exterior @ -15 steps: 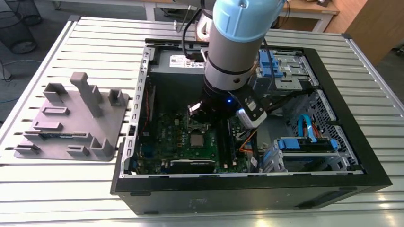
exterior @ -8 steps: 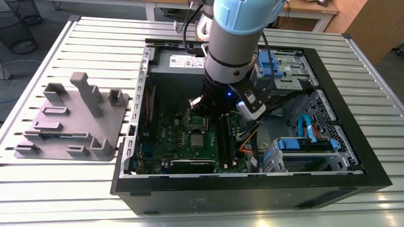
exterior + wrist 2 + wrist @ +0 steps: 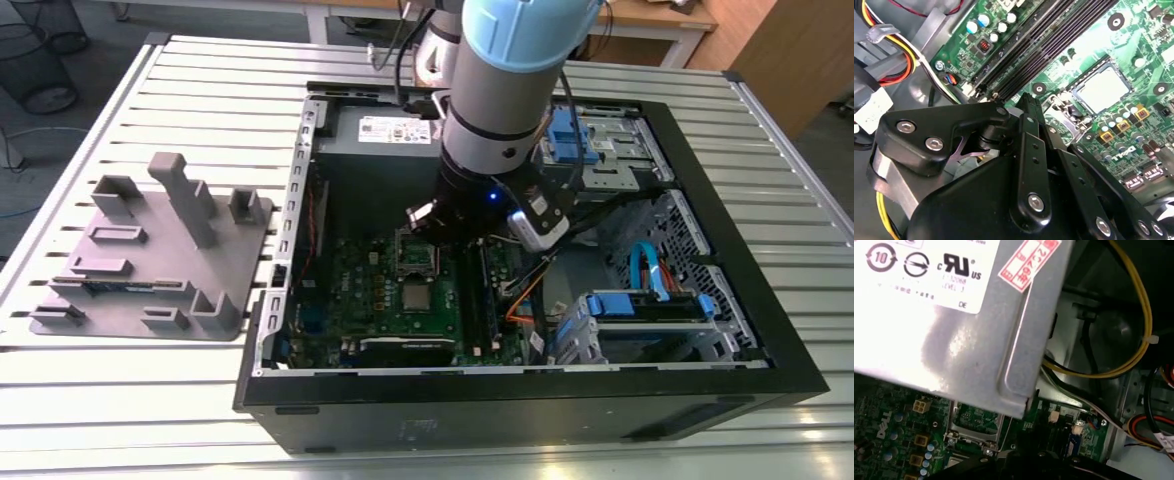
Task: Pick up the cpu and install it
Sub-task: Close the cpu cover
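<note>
Tray [image 3: 140, 268] sits by the tabletop's edge on the exterior view's left. The cpu [image 3: 418, 297] lies in the socket mid-board inside the case [image 3: 534, 398], and the metal frame [image 3: 418, 258] beside it looks open. Hand [image 3: 441, 228] hangs over that frame, its fingers shut; risk is a skewed push tilting the chip and bending pins.

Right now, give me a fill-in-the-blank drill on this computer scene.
1. The silver chip lies on the ___ circuit board.
2. The grey tray stands on the exterior view's ___ of the case.
3. The arm reaches down into the open ___.
Missing words: green; left; case.
</note>
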`<control>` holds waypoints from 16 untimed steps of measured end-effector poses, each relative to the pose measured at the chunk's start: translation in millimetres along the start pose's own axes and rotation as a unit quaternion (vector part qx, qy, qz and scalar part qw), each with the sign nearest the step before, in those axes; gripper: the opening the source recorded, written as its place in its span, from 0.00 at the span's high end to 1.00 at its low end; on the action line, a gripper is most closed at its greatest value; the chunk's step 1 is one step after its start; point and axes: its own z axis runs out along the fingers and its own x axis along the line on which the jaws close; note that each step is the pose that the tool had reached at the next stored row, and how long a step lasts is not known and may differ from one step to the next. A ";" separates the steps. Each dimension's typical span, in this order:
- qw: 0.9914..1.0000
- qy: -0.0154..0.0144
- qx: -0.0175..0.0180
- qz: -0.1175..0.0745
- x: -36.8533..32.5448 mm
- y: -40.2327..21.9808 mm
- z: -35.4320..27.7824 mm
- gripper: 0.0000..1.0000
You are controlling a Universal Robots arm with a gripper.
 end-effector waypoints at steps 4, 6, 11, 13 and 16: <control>1.000 0.000 0.000 -0.008 -1.2 4.1 1.1 0.89; 1.000 0.001 0.000 -0.013 -1.6 5.7 1.5 0.89; 1.000 0.000 -0.004 -0.027 -1.9 7.1 1.7 0.89; 0.999 0.000 -0.005 -0.033 -2.1 7.6 1.7 0.89; 0.999 0.000 -0.006 -0.038 -3.2 9.1 1.9 0.89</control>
